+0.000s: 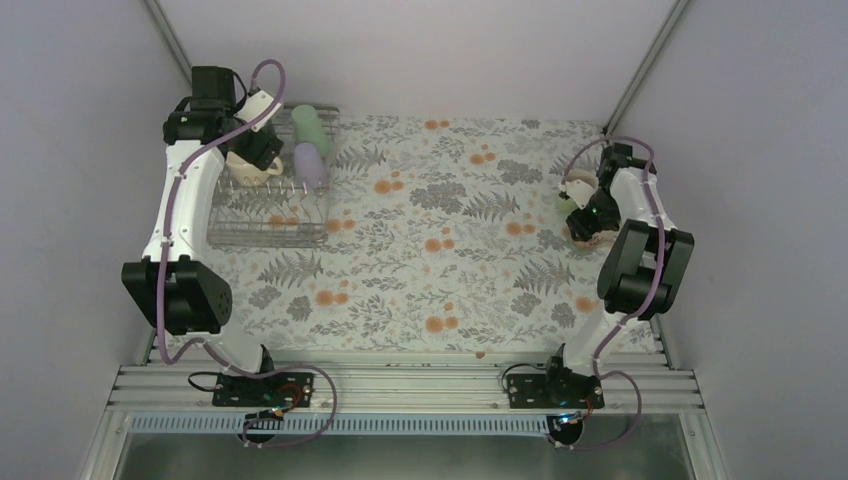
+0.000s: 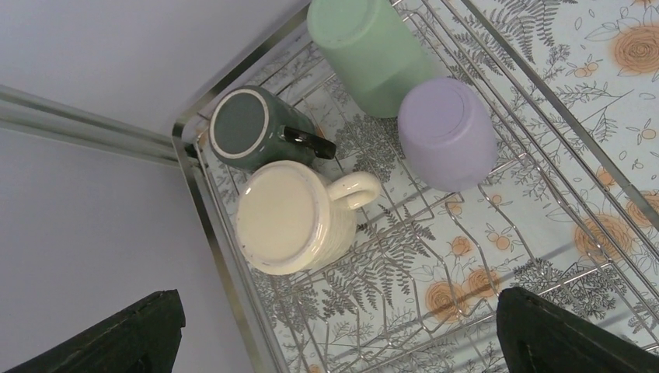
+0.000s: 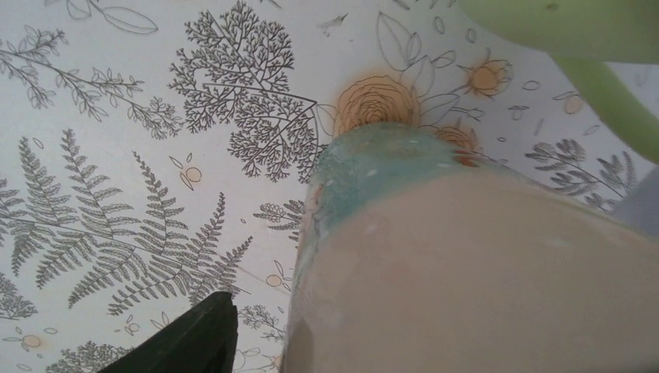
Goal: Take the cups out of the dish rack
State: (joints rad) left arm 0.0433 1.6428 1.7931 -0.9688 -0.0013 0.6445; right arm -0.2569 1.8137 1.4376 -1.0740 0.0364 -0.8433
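The dish rack (image 1: 268, 225) stands at the back left; its rim also shows in the left wrist view (image 2: 203, 225). In it, upside down, are a cream-yellow mug (image 2: 287, 217), a dark green-black mug (image 2: 245, 128), a mint-green tumbler (image 2: 365, 50) and a lilac tumbler (image 2: 449, 132). My left gripper (image 2: 342, 342) hovers open and empty above the rack, just short of the cream mug. My right gripper (image 1: 586, 214) is at the far right, around the beige patterned mug (image 3: 482, 264) on the cloth. Its visible finger (image 3: 186, 338) stands apart from the mug; the other is hidden. A pale yellow-green cup (image 3: 591, 31) sits just beyond.
A floral cloth (image 1: 450, 230) covers the table. Grey walls close in on the left, the back and the right. The rack's upright wire prongs (image 2: 466, 233) stand in front of the mugs, lower than my left fingers.
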